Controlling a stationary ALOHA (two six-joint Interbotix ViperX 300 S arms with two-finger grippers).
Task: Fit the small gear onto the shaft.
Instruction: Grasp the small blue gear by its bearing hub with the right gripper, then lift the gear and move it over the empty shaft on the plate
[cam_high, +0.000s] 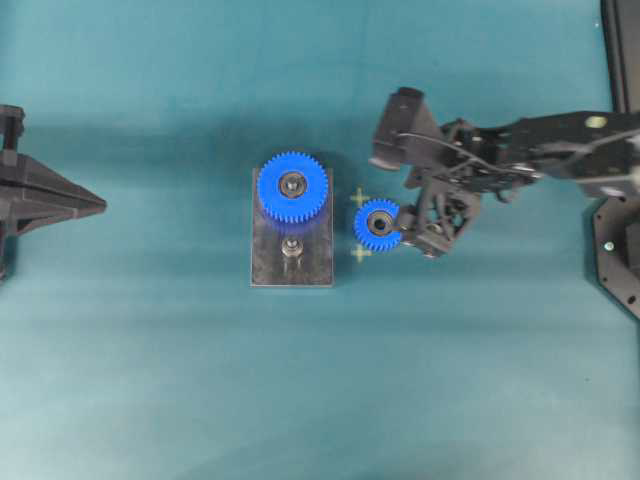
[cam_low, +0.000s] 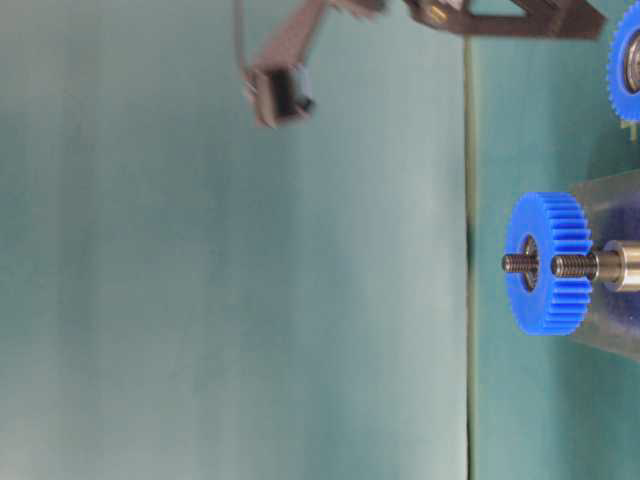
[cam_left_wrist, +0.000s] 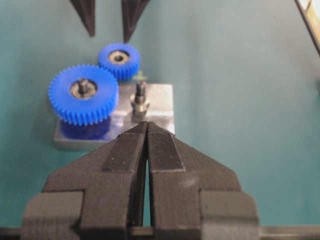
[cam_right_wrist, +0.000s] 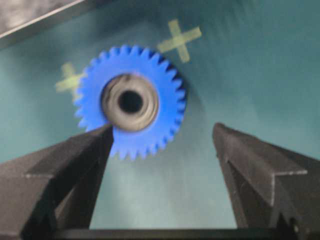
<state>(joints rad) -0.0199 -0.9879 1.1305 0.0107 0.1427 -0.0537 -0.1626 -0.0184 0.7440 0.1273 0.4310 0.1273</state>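
The small gear (cam_high: 378, 224), bright blue with a dark bearing hub, lies flat on the teal table right of the grey plate (cam_high: 270, 268). The shaft (cam_high: 291, 247) stands bare on the plate's near half, in front of the larger blue gear (cam_high: 293, 186). My right gripper (cam_high: 409, 232) is open just right of the small gear. In the right wrist view its fingertips (cam_right_wrist: 105, 134) stand wide apart, and the left one overlaps the rim of the small gear (cam_right_wrist: 162, 107); the space between them holds nothing. My left gripper (cam_left_wrist: 147, 126) is shut, well back from the shaft (cam_left_wrist: 140, 95).
Two yellow tape crosses (cam_high: 360, 198) (cam_high: 361, 253) flank the small gear. A black equipment base (cam_high: 622, 255) stands at the right edge. The left arm (cam_high: 45, 200) stays at the far left edge.
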